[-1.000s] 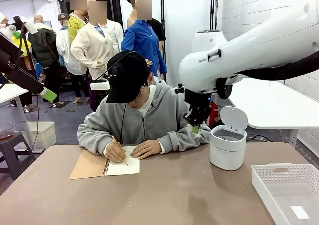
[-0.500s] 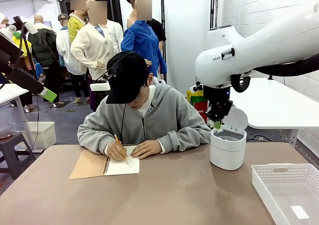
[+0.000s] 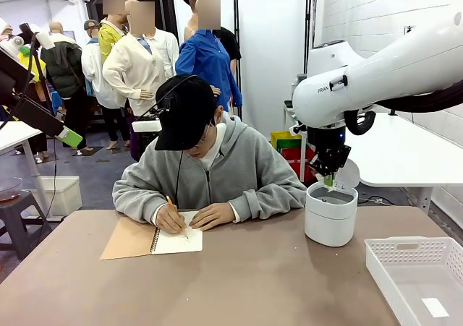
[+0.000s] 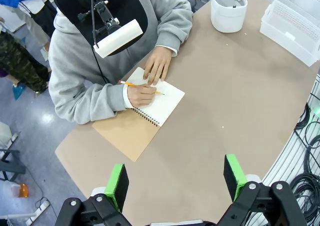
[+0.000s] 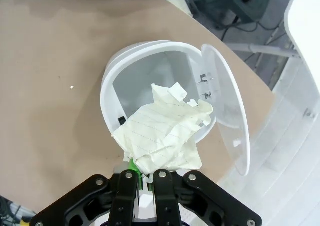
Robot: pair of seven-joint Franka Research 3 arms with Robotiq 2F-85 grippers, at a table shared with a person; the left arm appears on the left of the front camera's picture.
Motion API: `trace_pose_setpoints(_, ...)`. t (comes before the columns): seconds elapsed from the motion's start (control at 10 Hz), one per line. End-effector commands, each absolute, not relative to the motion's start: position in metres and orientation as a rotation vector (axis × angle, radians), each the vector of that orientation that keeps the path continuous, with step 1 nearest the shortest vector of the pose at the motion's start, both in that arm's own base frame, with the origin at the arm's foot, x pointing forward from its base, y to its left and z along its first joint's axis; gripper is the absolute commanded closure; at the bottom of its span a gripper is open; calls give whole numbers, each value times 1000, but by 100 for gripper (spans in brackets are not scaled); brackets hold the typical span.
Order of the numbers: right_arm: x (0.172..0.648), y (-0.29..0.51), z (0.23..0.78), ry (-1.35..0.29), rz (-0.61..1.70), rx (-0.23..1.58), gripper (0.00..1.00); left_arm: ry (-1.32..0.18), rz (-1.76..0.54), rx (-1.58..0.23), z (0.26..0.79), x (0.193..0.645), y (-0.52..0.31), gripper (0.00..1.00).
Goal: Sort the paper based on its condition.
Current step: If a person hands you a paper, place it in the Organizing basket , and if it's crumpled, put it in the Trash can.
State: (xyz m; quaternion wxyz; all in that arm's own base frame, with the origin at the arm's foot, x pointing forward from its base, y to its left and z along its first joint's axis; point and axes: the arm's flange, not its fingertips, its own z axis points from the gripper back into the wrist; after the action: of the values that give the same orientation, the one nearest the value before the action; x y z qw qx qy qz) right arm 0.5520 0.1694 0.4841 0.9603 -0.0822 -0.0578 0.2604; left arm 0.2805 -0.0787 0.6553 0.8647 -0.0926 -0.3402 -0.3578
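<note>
A: Since the jaws are pressed onto one fold, the right gripper point(image 5: 145, 175) pinches the crumpled paper point(image 5: 162, 136) by its lower edge, right over the mouth of the open bin point(image 5: 111, 80)
B: Light, soft, springy, I'd judge. Any fold gives purchase. Arm pose?
A: Wrist pointing straight down over the bin. The left gripper point(image 4: 175, 178) is spread, empty, high above the table point(image 4: 225, 100)

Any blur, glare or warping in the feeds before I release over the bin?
Right wrist view: sharp on the crumpled paper in the right hand above the open bin, no glare. Left wrist view: wide-angle bends the table edge; the open left hand is crisp. Front view: even light, faint shadows on the table, no motion blur.
</note>
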Motion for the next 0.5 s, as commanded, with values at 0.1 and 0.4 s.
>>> trace_pose_setpoints(0.1, 551, 171, 486, -120, 536, -167, 100, -716, -749, -200, 655, 280, -78, 0)
trace_pose_setpoints(0.4, 550, 171, 484, -113, 528, -175, 48, -716, -749, -200, 655, 280, -78, 0)
